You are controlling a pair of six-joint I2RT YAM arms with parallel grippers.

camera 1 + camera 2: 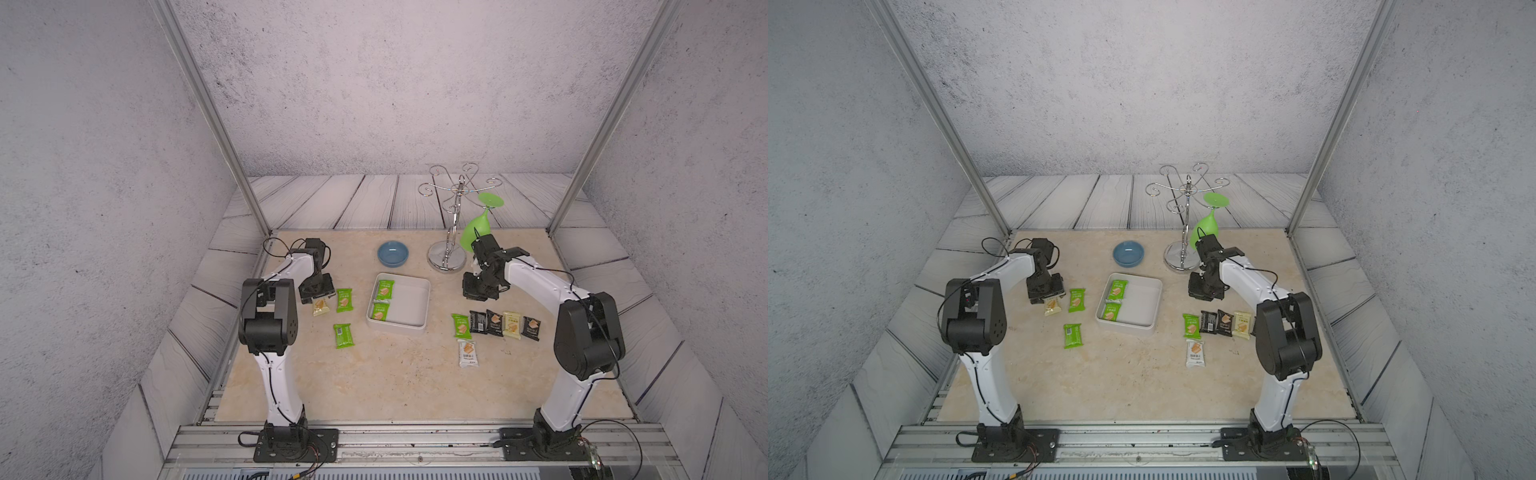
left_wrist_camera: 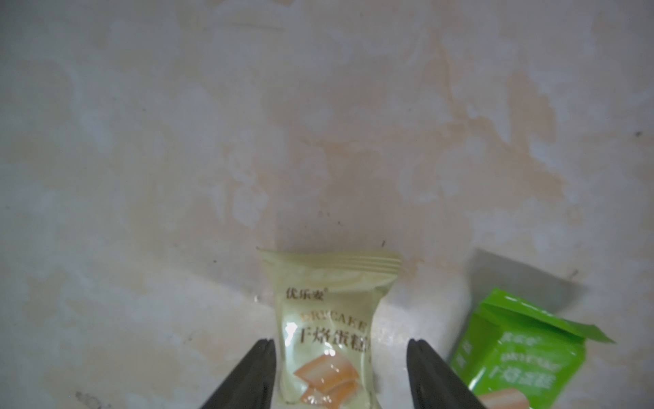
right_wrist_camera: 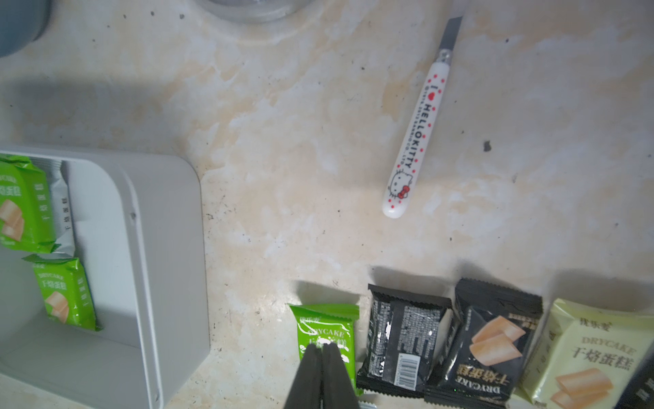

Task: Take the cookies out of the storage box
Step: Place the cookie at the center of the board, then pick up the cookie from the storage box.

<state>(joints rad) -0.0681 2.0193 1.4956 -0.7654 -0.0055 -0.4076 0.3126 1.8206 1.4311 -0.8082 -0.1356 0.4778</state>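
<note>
The white storage box sits mid-table and holds two green cookies; the right wrist view shows a white packet tucked under one. My left gripper is open, low over the table left of the box. Its fingers stand on either side of a cream packet that lies flat. Two green packets lie nearby. My right gripper is shut and empty, above a green packet. That packet starts a row of black and cream packets right of the box.
A blue bowl stands behind the box. A chrome cup rack carrying a green glass is at the back right, close to my right arm. A small white Hello Kitty knife lies beside the rack. One white packet lies nearer the front.
</note>
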